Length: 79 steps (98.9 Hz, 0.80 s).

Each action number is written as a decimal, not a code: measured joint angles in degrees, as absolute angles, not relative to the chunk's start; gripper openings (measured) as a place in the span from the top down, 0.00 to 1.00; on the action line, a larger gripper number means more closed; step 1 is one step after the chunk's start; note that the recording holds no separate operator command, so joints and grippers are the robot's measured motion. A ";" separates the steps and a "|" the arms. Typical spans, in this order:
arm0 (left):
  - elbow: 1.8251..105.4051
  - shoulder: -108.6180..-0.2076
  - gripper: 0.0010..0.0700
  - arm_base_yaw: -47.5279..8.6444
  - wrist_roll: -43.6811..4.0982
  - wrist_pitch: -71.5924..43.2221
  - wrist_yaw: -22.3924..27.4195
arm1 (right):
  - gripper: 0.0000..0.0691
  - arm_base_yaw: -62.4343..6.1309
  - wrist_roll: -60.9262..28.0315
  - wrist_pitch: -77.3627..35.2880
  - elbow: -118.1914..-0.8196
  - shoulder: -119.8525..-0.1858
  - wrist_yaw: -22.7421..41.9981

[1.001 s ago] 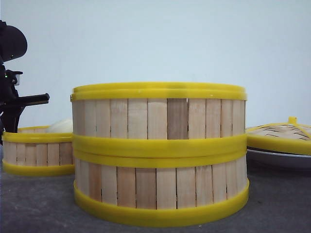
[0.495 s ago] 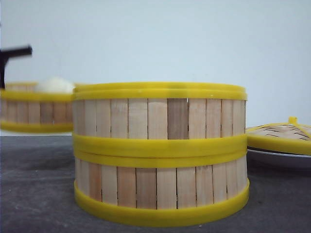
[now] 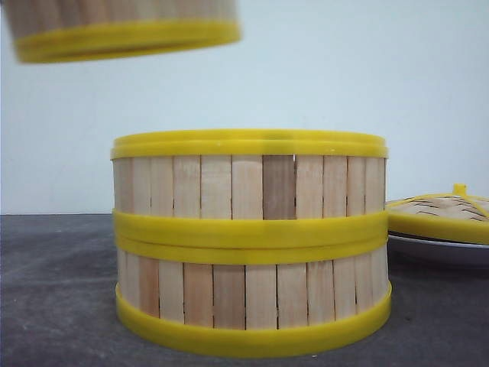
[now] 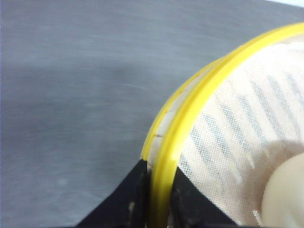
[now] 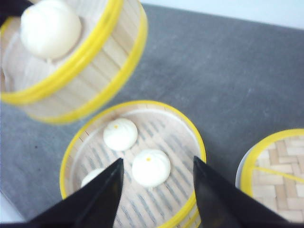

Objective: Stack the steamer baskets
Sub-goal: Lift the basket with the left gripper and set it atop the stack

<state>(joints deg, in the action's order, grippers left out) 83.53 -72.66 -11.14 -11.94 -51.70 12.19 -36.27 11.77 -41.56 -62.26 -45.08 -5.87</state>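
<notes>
Two steamer baskets (image 3: 250, 241) stand stacked mid-table (image 3: 53, 306), pale slats between thick yellow rims, buns (image 5: 150, 167) in the top one. A third basket (image 3: 122, 29) hangs in the air, its rim pinched by the left gripper (image 4: 154, 190). The right gripper (image 5: 159, 190) is spread wide, empty.

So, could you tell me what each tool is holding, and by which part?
The left tool grips the raised steamer basket by its top rim. The right tool is open, holding nothing.

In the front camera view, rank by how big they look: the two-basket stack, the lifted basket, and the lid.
1. Two-basket stack, clearly largest.
2 and 3. Lifted basket and lid: both cropped by the frame, so unranked.
</notes>
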 joint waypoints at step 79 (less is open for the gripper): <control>83.64 -85.06 0.97 -29.93 -10.90 -54.33 8.05 | 0.60 -36.27 12.27 -47.11 -64.14 -39.51 -5.91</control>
<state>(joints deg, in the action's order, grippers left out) 83.64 -85.06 -29.93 -10.90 -54.33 8.05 -36.27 12.27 -47.11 -64.14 -39.51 -5.91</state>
